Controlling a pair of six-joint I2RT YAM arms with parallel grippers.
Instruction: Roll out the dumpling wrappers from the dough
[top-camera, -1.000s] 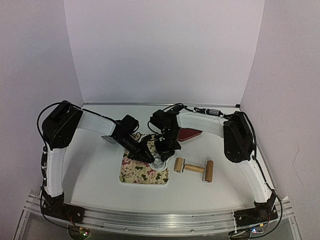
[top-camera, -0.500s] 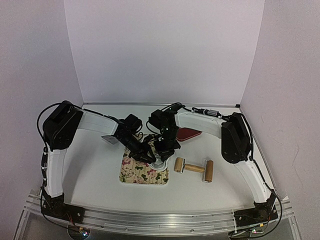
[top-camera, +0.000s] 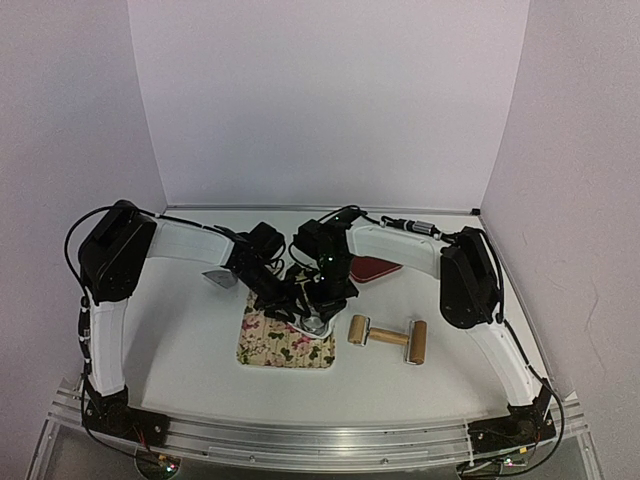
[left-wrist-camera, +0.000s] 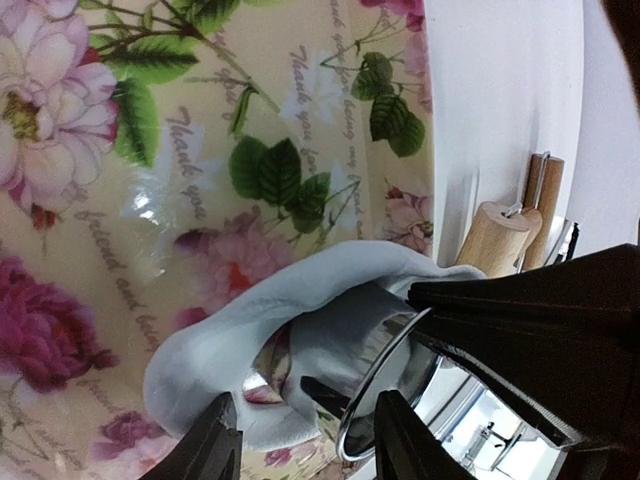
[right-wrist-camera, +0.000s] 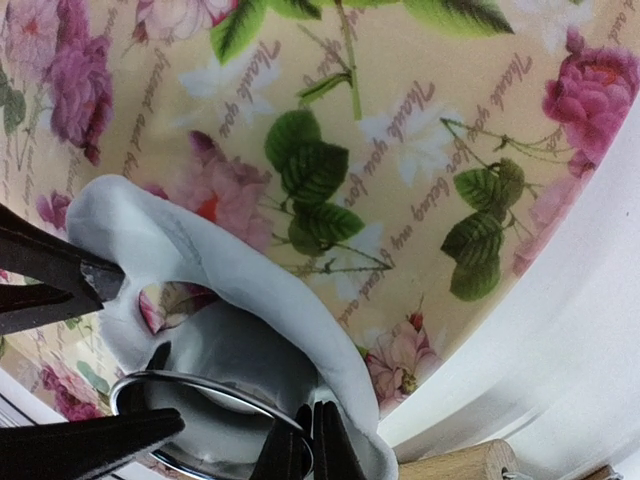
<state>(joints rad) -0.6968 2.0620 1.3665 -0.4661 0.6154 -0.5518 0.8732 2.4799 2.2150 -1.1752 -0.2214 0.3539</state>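
Observation:
A pale sheet of dough (left-wrist-camera: 225, 335) with a hole torn in it lies rumpled on the floral mat (left-wrist-camera: 120, 150), its edge lifted. A shiny metal ring cutter (right-wrist-camera: 205, 395) stands in the dough. My right gripper (right-wrist-camera: 305, 445) is shut on the ring's rim (left-wrist-camera: 395, 375). My left gripper (left-wrist-camera: 305, 445) is open right beside it, fingertips (left-wrist-camera: 215, 445) either side of the dough's edge and the ring. In the top view both grippers (top-camera: 290, 303) (top-camera: 318, 316) meet over the mat's right part. No cut dumpling wrappers show; the ring's inside is hidden.
A wooden rolling pin (top-camera: 388, 337) lies on the table just right of the mat (top-camera: 275, 345). A red tray (top-camera: 380, 266) sits behind the right gripper. White walls close in the back and both sides.
My left gripper's jaws have spread apart. Both grippers have shifted slightly left over the dough. The right gripper stays pinched on the ring.

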